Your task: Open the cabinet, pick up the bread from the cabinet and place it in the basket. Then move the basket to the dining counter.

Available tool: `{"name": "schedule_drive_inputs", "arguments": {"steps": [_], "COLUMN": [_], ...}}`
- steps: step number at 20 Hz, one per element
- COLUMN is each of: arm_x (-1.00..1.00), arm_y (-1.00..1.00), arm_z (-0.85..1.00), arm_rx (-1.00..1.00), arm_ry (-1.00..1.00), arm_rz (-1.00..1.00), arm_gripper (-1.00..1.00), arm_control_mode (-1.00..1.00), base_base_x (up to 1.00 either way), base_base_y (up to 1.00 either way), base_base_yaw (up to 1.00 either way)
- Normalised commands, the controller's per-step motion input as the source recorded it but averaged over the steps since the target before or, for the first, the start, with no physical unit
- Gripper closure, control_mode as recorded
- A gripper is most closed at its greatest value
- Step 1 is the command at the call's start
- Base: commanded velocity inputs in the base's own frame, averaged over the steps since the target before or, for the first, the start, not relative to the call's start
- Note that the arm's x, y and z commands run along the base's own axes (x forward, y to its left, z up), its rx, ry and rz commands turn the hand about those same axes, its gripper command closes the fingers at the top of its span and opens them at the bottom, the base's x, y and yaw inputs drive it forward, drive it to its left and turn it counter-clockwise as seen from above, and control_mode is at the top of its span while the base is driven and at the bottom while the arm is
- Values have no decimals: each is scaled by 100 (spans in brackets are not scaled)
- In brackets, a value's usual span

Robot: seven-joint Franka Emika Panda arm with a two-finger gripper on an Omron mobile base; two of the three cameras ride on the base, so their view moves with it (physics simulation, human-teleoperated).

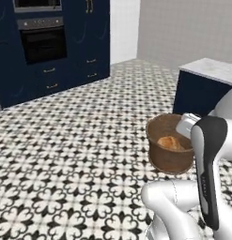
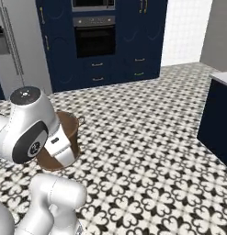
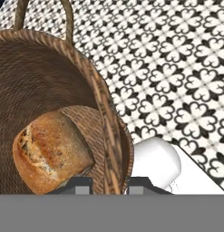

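Jaws pinch the wall of the basket (image 3: 50,90) between them, one dark fingertip (image 3: 77,185) inside the weave and the other outside it, so the gripper (image 3: 106,186) is clamped on the rim at about six o'clock in the hand view. From where I stand, the basket hangs off the floor (image 1: 80,140) in that single-sided hold, carried out in front of the white arm (image 1: 209,164).

What worries me is the grip itself: a thin woven wall held at one point lets the basket swing or pivot, and a quick turn of the base or a jerk of the wrist could tip it, or let the wall slip out of the fingers altogether. If it tilts far enough, the bread (image 3: 52,152) could roll out. The wicker also looks a little flexible, though I cannot be sure from this close angle.

That loaf lies on the basket's bottom, just beside the inner fingertip, at roughly nine to ten o'clock of the gripper. The basket's handle (image 3: 43,18) arches at the far rim, at twelve o'clock.

Across the tiles, the dining counter (image 1: 213,70) stands at about one o'clock in the left base view, well apart from the basket, so a fair carry remains.
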Motion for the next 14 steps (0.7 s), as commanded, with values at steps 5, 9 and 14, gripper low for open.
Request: {"name": "schedule_drive_inputs", "arguments": {"steps": [5, 9, 14], "arm_x": [0, 0, 0], "arm_y": [0, 0, 0], "arm_z": [0, 0, 0], "arm_rx": [0, 0, 0], "arm_ry": [0, 0, 0], "arm_rz": [0, 0, 0], "arm_gripper": [100, 100, 100], "arm_control_mode": [100, 100, 100], "base_base_x": [89, 100, 100], "base_base_y": [2, -6, -1], "base_base_yaw": [-63, -27, -29]}}
